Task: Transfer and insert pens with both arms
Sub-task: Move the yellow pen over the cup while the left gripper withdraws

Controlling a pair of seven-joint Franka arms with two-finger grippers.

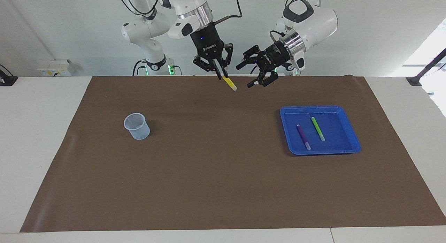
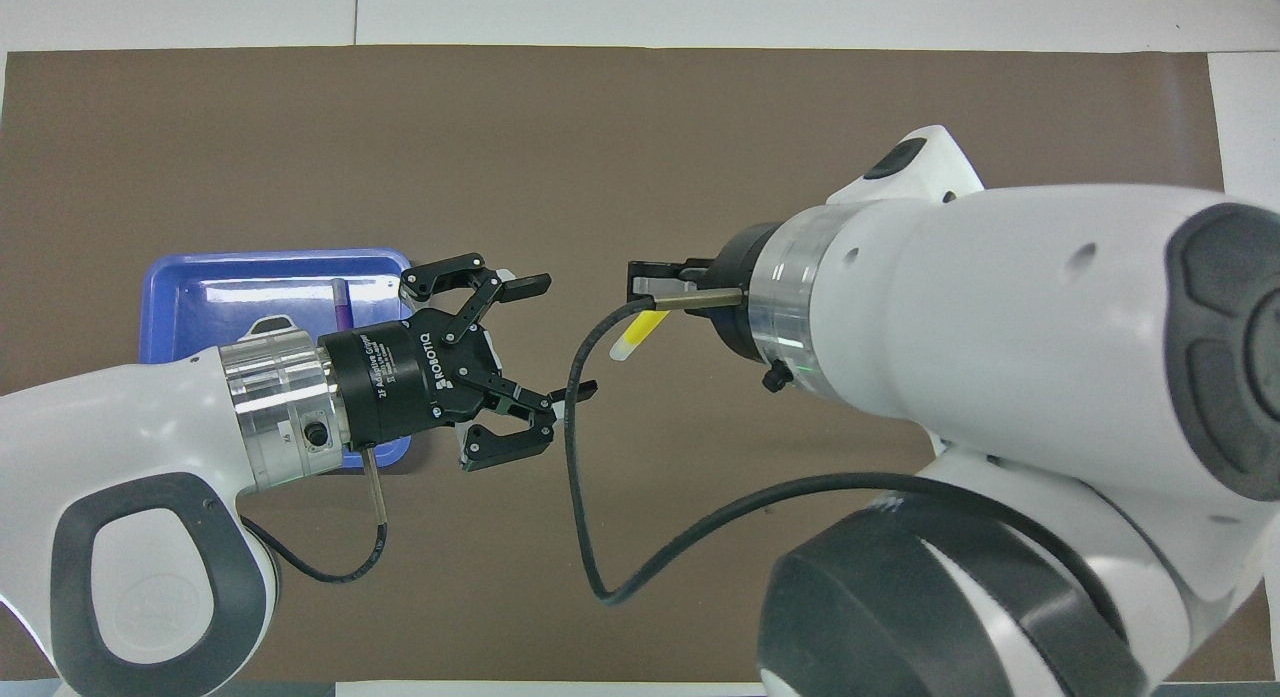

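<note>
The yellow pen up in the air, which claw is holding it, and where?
The right claw pinches the yellow pen at its top end. The left claw is open, holding nothing.

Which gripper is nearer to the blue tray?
Left. The left gripper hangs open in the air beside the blue tray; the right gripper, holding the yellow pen, is over the mat's middle.

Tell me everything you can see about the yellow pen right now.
The yellow pen is a slim short marker with a bright yellow barrel and a pale whitish tip, plastic by its look. It is up in the air over the brown mat, tilted, whitish end pointing down. The right gripper is shut on its upper end and nothing else touches it. The left gripper hangs open beside it, apart from it.
</note>
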